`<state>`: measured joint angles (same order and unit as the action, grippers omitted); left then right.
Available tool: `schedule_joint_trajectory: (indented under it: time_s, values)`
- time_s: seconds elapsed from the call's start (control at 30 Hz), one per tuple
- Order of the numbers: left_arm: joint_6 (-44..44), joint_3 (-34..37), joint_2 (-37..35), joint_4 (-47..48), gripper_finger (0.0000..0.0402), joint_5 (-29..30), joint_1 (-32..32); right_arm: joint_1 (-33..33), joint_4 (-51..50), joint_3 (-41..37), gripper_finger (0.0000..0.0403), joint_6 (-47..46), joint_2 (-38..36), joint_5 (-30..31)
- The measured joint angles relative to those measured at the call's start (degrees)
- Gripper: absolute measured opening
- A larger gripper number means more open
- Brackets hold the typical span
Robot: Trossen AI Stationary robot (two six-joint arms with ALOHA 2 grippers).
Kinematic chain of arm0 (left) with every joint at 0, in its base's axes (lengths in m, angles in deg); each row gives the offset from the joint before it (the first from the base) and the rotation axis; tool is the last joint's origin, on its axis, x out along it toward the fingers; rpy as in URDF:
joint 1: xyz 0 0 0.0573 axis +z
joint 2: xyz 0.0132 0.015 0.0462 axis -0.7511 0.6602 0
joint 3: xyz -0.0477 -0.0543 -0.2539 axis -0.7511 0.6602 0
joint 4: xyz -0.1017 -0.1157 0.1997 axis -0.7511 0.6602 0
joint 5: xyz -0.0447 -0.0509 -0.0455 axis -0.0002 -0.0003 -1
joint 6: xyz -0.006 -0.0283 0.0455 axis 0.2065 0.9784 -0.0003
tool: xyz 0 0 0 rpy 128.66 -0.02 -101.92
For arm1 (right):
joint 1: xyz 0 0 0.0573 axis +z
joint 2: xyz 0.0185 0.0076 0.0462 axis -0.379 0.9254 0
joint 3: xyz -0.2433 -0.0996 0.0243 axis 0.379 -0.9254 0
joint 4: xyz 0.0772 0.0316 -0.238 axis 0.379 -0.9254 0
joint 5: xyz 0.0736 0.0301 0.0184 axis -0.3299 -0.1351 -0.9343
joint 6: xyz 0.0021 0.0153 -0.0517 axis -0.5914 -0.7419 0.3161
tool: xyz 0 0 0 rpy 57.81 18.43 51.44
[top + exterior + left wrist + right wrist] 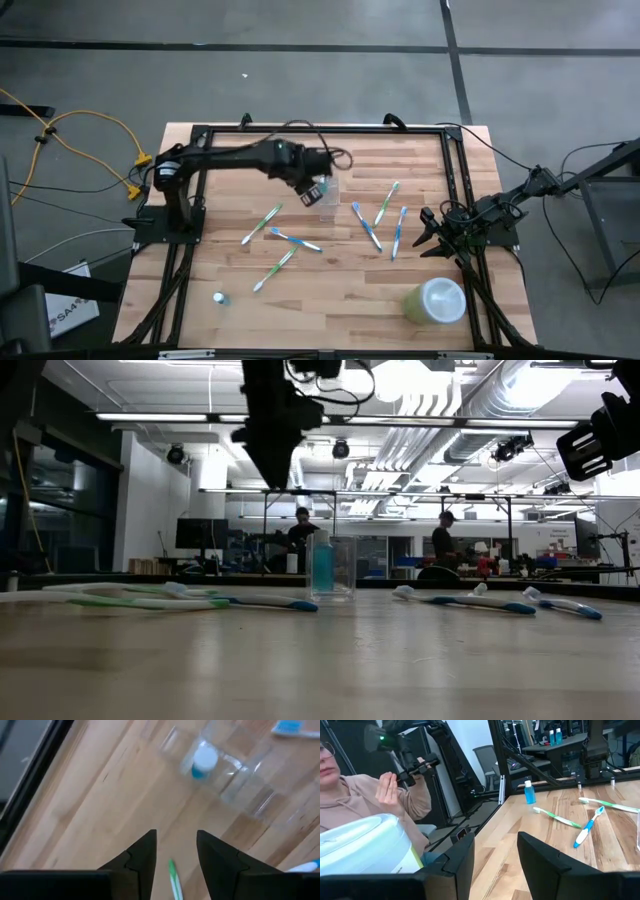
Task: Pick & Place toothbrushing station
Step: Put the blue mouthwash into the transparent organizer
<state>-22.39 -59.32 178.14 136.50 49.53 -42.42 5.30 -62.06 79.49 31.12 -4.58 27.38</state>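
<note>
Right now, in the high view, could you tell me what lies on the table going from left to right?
Small white-capped tube → green toothbrush → blue toothbrush → clear cup under the left gripper → blue toothbrush → pale green container, with the right gripper waiting at the right edge.

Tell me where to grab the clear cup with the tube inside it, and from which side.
Grip the clear cup by its upper wall, coming straight down from above. It stands upright with its mouth open upward and a tube standing inside, so one finger could go inside the rim, beside the tube. The left gripper already hangs just above it, fingers open.
</note>
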Motion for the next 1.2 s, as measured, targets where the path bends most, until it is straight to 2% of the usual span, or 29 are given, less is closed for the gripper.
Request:
schedule_joint_trajectory:
  time_s: [0.2,0.43,0.57,0.83,0.97,1.2]
  values:
    - [15.9,0.0,-1.0,9.2,0.0133,4.6,-8.8,0.0,0.0,0.0,0.0142,0.0,0.0,0.0]
    - [30.5,0.1,-1.3,16.2,0.0133,5.0,-19.2,0.0,0.0,0.0,0.0142,0.0,0.0,0.0]
    - [40.1,0.6,-1.4,19.7,0.0133,4.1,-25.1,0.0,0.0,0.0,0.0142,0.0,0.0,0.0]
    - [64.4,5.9,-1.8,19.7,0.0133,1.5,-37.1,0.0,0.0,0.0,0.0142,0.0,0.0,0.0]
    - [73.5,7.7,-1.8,19.7,0.0133,0.3,-42.4,0.0,0.0,0.0,0.0142,0.0,0.0,0.0]
    - [91.4,10.8,-1.8,19.4,0.0133,-5.2,-51.0,0.0,0.0,0.0,0.0142,0.0,0.0,0.0]
